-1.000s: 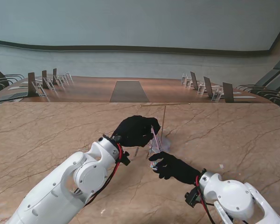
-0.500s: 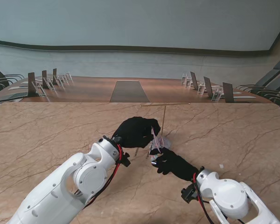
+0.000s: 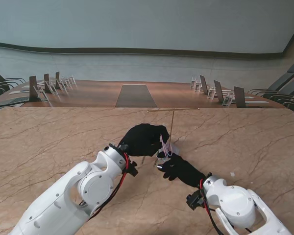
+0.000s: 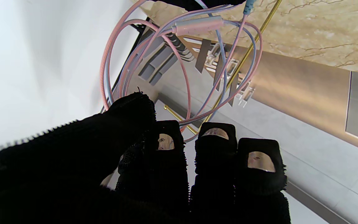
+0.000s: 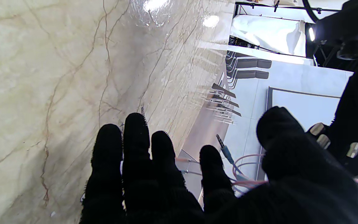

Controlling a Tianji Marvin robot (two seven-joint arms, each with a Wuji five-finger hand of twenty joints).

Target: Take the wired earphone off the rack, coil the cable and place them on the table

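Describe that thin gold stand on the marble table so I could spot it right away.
Look to the middle of the marble table, just beyond the two black-gloved robot hands. The rack is a slim gold upright rod with a thin crossbar on top, T-shaped. It is the only metal thing standing there, beside the pink and blue earphone cable.

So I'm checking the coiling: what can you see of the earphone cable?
The earphone cable is thin, pink and pale blue, gathered in several loose loops hanging from the left hand. A pale inline remote sits on one strand, and a blue-collared jack plug shows beside the right hand. The gold rack stands just behind.
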